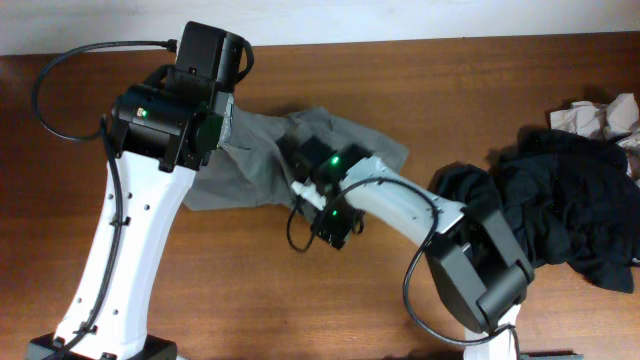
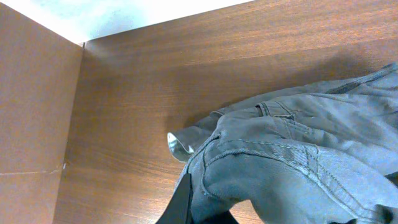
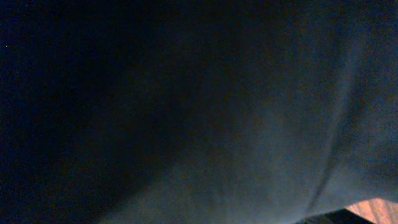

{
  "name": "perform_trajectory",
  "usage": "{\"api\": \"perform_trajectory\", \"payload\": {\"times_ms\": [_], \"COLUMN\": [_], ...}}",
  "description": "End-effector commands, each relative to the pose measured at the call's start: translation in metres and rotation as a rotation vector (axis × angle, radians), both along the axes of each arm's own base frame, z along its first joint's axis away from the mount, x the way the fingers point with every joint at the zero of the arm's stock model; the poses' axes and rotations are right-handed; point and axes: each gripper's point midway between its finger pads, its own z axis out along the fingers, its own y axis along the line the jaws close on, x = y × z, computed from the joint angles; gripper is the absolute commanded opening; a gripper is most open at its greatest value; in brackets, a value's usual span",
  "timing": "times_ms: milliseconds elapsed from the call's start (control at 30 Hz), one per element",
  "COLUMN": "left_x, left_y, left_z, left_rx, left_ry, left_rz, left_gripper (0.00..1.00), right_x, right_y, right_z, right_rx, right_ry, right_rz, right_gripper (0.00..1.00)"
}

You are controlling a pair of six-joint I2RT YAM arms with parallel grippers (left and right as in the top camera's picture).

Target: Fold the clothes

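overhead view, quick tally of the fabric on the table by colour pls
grey-olive shorts: 1
black clothing heap: 1 (cannot tell how many garments are in it)
pale beige cloth: 1
total: 3

Brown wooden table (image 1: 260, 300), grey-olive shorts (image 1: 250, 165) crumpled mid-table, black garments (image 1: 580, 210) heaped at right, pale cloth (image 1: 592, 118) beside them

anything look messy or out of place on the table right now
The grey-olive shorts lie crumpled and bunched mid-table, not flat. At the right edge black clothing sits in a tangled heap, with a crumpled pale cloth behind it. Nothing looks spilled or damaged.
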Motion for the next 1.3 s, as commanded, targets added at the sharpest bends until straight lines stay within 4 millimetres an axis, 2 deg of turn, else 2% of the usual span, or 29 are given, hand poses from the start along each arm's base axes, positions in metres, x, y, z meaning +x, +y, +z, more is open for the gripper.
{"api": "perform_trajectory", "payload": {"times_ms": [0,200,400,600,733,933,1067,1267], "left_x": [-0.001,-0.001,0.001,0.003,0.003,0.003,0.003,0.003], "left_y": [0.004,0.004,0.003,0.002,0.002,0.002,0.002,0.002], "left_z": [0.01,0.01,0.012,0.013,0.013,0.013,0.013,0.013], "left_rx": [0.008,0.017,0.019,0.02,0.022,0.027,0.027,0.029], "left_ry": [-0.029,-0.024,-0.032,-0.039,-0.038,-0.035,-0.035,-0.034], "left_rz": [-0.001,-0.011,-0.017,-0.022,-0.025,-0.03,-0.031,-0.032], "left_gripper": [0.0,0.0,0.0,0.0,0.0,0.0,0.0,0.0], "right_x": [0.0,-0.004,-0.025,-0.037,-0.018,0.003,0.008,0.009], "right_y": [-0.002,0.021,0.045,0.062,0.055,0.042,0.035,0.032], "right_z": [-0.003,-0.003,-0.001,0.001,0.009,0.006,0.001,0.001], "right_rx": [-0.071,-0.108,-0.109,-0.101,-0.13,-0.104,-0.101,-0.105], "right_ry": [-0.091,-0.216,-0.241,-0.294,-0.41,-0.435,-0.431,-0.442], "right_rz": [-0.047,0.002,0.081,0.083,-0.037,-0.18,-0.207,-0.235], "right_gripper": [0.83,0.84,0.85,0.86,0.89,0.88,0.84,0.58]}}
